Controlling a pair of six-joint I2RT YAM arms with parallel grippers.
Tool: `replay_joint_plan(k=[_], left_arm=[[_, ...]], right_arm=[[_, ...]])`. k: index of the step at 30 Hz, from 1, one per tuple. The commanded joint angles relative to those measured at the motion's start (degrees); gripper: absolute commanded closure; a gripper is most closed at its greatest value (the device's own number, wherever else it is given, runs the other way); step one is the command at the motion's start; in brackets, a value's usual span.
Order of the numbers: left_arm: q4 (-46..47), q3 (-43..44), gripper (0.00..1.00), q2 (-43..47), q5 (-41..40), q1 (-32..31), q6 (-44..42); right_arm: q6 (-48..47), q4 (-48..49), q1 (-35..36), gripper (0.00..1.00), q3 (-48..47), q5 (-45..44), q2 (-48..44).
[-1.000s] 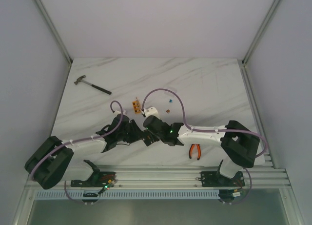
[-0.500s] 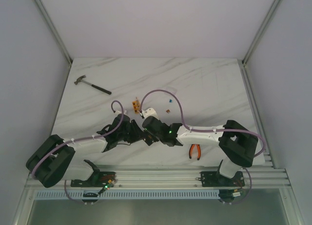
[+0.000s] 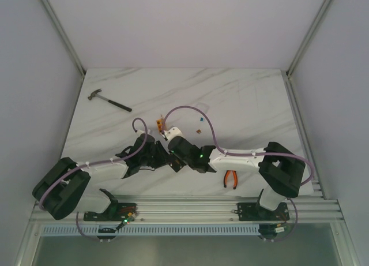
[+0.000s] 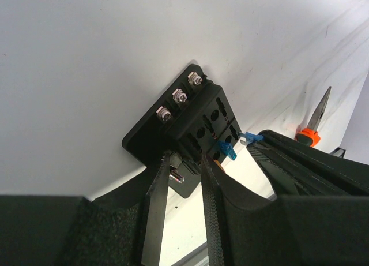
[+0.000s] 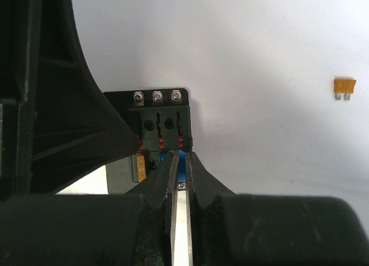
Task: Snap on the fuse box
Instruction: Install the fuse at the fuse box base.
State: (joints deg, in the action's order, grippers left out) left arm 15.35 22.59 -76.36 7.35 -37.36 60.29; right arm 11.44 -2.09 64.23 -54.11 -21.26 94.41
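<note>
Right arm's wrist has edged leftward, away from the orange-handled pliers (image 3: 231,178). Left of the pliers, the fuse box (image 4: 193,113) sits on the white worktop (image 4: 86,58), with the left pincer (image 4: 183,162) clamped across its near end. The right pincer (image 5: 180,157), almost fully clenched, pinches a blue fuse (image 4: 252,137) at the box's edge facing the pliers.

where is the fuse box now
The fuse box sits centre of the top view, mostly hidden; the left fingers grip one edge, the right fingers at its slots.
</note>
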Motion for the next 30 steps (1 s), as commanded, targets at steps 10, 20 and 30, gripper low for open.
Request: replay_joint_plan(k=[10, 20, 30], left_arm=[[-4.81, 1.01, 0.62, -1.6, -2.08, 0.05, -2.1], [-5.17, 0.79, 0.62, -1.68, -2.43, 0.41, -2.05], [-5.16, 0.53, 0.63, -2.11, -2.37, 0.97, -2.18]], right_arm=[[-3.53, 3.5, -0.68, 1.0, 0.23, -0.93, 1.48], [-3.22, 2.5, -0.76, 1.0, 1.23, -0.19, 1.79], [-3.09, 2.0, -0.77, 1.0, 2.29, 0.51, 1.24]])
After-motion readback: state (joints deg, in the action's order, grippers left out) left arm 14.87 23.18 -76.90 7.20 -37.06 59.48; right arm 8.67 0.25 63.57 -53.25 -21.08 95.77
